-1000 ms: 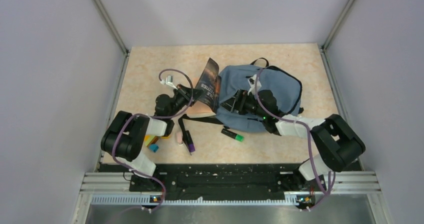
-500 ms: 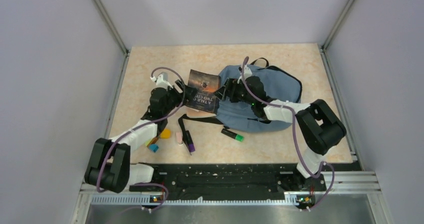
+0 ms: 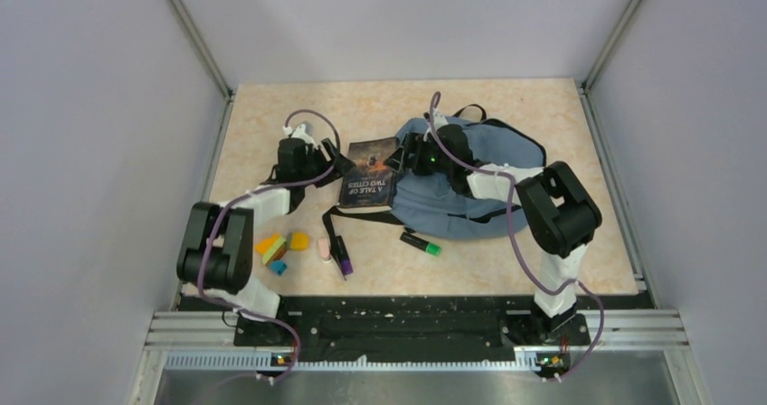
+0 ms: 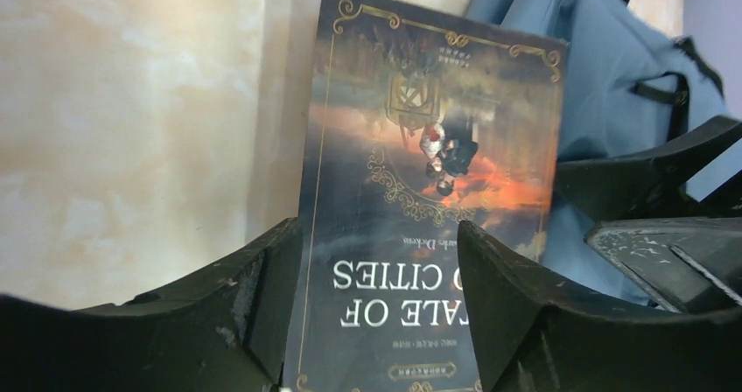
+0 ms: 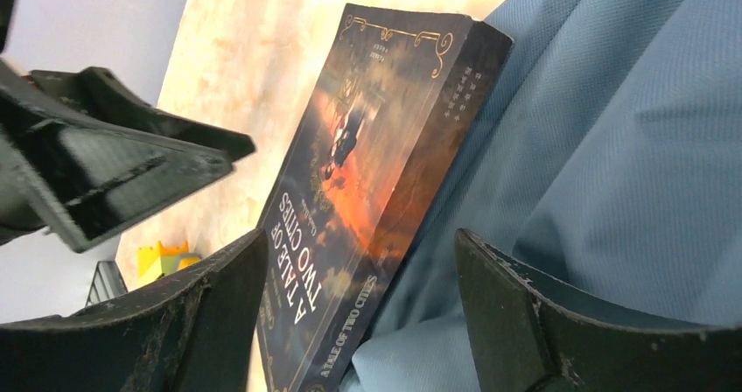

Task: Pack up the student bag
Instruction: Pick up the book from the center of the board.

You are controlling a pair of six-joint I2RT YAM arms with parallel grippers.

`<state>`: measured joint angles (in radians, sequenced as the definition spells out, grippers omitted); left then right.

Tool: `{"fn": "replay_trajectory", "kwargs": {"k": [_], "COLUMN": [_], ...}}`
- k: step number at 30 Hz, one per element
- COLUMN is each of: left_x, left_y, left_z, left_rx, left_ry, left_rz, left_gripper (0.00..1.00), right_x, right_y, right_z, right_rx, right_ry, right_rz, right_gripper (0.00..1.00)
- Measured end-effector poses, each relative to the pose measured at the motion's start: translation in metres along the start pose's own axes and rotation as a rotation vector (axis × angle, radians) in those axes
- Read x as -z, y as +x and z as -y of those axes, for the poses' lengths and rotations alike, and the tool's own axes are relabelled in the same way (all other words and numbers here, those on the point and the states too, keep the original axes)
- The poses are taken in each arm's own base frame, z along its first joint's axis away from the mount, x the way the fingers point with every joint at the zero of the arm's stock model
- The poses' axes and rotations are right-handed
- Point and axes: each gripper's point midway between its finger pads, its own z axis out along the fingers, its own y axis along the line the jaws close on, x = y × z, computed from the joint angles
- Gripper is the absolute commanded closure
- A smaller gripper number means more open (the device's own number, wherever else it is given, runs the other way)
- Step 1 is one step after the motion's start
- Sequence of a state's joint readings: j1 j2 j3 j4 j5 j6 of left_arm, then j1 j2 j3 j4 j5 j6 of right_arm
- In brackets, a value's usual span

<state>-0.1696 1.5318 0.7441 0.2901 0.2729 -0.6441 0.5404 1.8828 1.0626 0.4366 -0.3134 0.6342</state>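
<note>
Though the backpack (image 3: 448,208) is seen right of the desk's centre, its left side is covered by the right arm; the book (image 3: 369,177) alongside is flanked by left claw (image 3: 339,163) and right claw (image 3: 396,159), both open.

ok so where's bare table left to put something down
Bare: the far strip behind the book and bag; the near patch right of the green-capped marker. Crowded: near left, where blocks, eraser and purple marker lie, and the middle around left tool and right tool.
</note>
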Motion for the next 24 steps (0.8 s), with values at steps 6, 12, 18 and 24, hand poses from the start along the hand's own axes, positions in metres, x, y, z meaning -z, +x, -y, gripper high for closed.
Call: {"fn": "replay_trajectory", "kwargs": {"k": [6, 12, 18, 24], "left_x": [-0.030, -0.038, -0.039, -0.041], "left_y": [0.029, 0.043, 0.042, 0.040], "left_z": [-0.015, -0.023, -0.025, -0.023], "left_rx": [0.024, 0.030, 0.035, 0.035], "left_ry": [0.010, 0.014, 0.026, 0.046], "left_rz": [-0.133, -0.186, -0.186, -0.179], "left_gripper": [0.36, 0.54, 0.65, 0.70], "right_x": [-0.012, -0.023, -0.030, -0.042], "right_y": [0.011, 0.016, 0.021, 0.025], "right_z": [0.005, 0.002, -0.004, -0.001], "right_rx": [-0.005, -0.011, -0.001, -0.002], "right_ry": [-0.013, -0.048, -0.062, -0.055], "right_rz": [-0.049, -0.081, -0.089, -0.097], "right_gripper": [0.28, 0.32, 0.43, 0.45]}}
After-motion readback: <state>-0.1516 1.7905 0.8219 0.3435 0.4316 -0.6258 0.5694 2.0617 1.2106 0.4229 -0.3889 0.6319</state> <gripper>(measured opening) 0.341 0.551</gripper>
